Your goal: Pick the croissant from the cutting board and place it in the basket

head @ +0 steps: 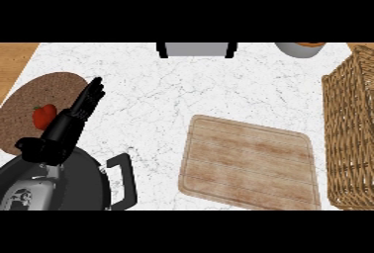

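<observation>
Head view: the wooden cutting board lies on the white marble counter, and its top is bare; no croissant shows on it. The wicker basket stands at the right edge of the view, just beside the board, and is cut off by the frame, so its inside is mostly out of sight. The croissant itself shows nowhere, so I cannot tell where it is. It may already lie in the basket, which would put the task at or near its end, but that is a judgement from the bare board only. The left hand rests at the left of the view, fingers straight and released, holding nothing, over the edge of a round brown placemat that carries a small red fruit, perhaps a strawberry. Below it sits a black pan with its handle toward the board. The right hand does not show at all, so whether it holds anything cannot be told. At the top edge stand a grey appliance and a bowl
</observation>
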